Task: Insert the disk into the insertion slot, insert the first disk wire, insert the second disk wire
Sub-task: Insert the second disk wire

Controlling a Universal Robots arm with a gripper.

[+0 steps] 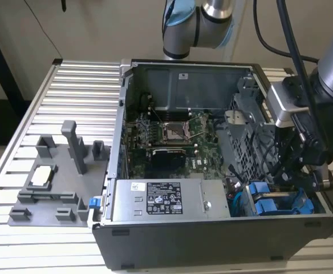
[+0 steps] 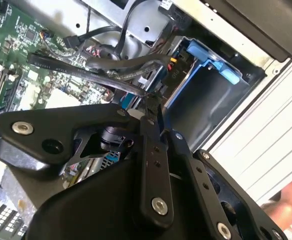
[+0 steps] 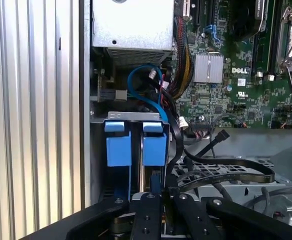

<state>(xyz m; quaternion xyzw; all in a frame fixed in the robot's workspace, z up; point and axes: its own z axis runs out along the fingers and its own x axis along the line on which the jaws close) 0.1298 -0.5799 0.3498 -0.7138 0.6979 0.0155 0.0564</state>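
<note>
In the exterior view my black gripper (image 1: 303, 171) hangs over the bright blue-framed disk (image 1: 266, 204) inside the grey metal computer case (image 1: 212, 242), on a ribbed silver table (image 1: 81, 97). In the first wrist view loose black wires (image 3: 221, 172) could snag me. In the second wrist view my fingers look pressed together; I cannot tell what they hold.

disk (image 3: 155, 150) partly hidden behind claw (image 3: 163, 197), claw's tips unclear, arm cropped
</note>
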